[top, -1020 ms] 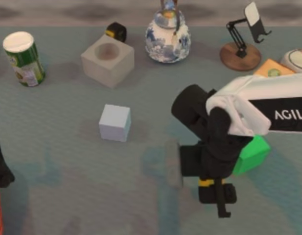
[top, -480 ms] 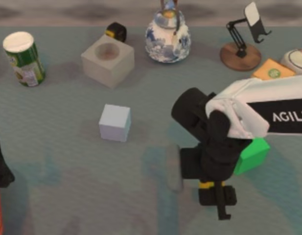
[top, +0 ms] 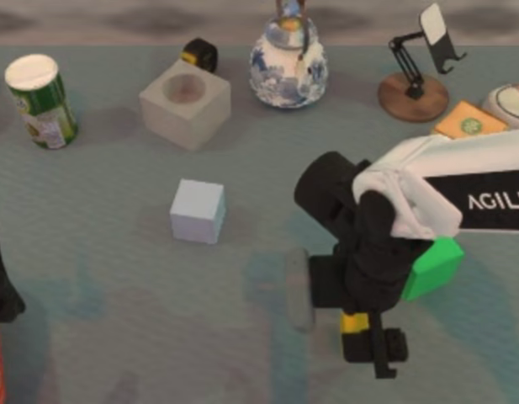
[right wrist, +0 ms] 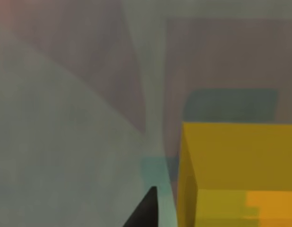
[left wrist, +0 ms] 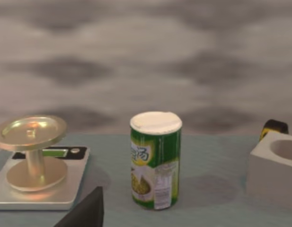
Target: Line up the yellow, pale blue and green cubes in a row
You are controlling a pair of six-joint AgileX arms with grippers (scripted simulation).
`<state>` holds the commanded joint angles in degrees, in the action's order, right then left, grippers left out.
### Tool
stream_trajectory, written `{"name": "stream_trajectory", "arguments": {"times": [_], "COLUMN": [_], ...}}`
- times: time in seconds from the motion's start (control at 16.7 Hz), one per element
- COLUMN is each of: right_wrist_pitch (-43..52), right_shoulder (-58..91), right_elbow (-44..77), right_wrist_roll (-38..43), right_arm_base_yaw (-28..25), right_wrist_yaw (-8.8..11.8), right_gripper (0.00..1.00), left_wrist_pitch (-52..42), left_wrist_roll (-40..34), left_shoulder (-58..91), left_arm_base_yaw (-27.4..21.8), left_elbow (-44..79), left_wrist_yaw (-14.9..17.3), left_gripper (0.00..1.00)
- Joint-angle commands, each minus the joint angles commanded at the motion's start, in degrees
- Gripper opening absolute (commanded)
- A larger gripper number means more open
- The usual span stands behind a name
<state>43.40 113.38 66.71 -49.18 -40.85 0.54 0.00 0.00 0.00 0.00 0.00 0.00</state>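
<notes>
- Three plain cubes: one yellow cube (top: 354, 322), mostly hidden under the right arm; one pale blue cube (top: 197, 210) left of centre; one green cube (top: 433, 266) at the right, partly covered.
- Two robot arms: the right arm (top: 461, 189) over the table, the left arm (top: 0, 286) at the left edge.
- One grey block with a round hollow (top: 185, 103), far left.
- One green can with a white lid (top: 40, 101), far left.
- One blue-and-white vase (top: 288, 63), far centre.
- One small desk lamp (top: 415, 71), far right.
- One tan box with a green logo (top: 469, 122), far right.
- One scale with a golden pan (left wrist: 34, 163), seen only in the left wrist view.
</notes>
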Motion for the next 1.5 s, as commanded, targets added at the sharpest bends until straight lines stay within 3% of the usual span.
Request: {"name": "stream_trajectory", "arguments": {"times": [0.12,0.66,1.14,1.5], "right_wrist_pitch": [0.0,0.2,14.3,14.9], "right_shoulder": [0.0,-0.1,-6.1,-6.4], "right_elbow": [0.0,0.1,8.0,8.3], "right_wrist_roll": [0.0,0.0,-0.3,-0.3], "right_arm_base_yaw": [0.0,0.0,-0.3,-0.1], "right_wrist_yaw": [0.0,0.0,0.1,0.0], "right_gripper": [1.00,1.00,1.00,1.00], "left_wrist_pitch": [0.0,0.0,0.0,0.0], "left_wrist_roll": [0.0,0.0,0.0,0.0], "left_shoulder": [0.0,0.0,0.0,0.0], "left_arm_base_yaw": [0.0,0.0,0.0,0.0], "left_elbow": [0.0,0.0,0.0,0.0], "left_wrist_yaw": [0.0,0.0,0.0,0.0], "left_gripper": [1.00,1.00,1.00,1.00]}}
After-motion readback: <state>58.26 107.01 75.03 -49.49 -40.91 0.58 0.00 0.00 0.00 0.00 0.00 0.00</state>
